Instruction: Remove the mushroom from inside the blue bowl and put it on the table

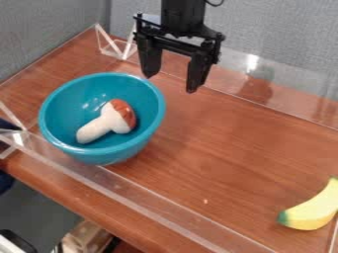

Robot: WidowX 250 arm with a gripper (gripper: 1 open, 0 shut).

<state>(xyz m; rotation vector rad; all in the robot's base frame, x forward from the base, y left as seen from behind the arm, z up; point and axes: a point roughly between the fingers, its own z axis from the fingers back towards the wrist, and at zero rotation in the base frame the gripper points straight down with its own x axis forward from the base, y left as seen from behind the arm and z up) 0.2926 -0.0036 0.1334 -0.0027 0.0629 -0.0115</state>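
Note:
A small toy mushroom (106, 121) with a cream stem and reddish-brown cap lies on its side inside the glossy teal-blue bowl (63, 133) at the left of the wood-grain table (224, 148). My black gripper (173, 79) hangs above the table behind and to the right of the bowl, pointing straight down. Its two fingers stand wide apart and hold nothing. It touches neither the bowl nor the mushroom.
A yellow banana (314, 208) lies at the table's front right corner. Low clear acrylic walls (158, 203) edge the tabletop on all sides, and a clear bracket stands at the back left corner.

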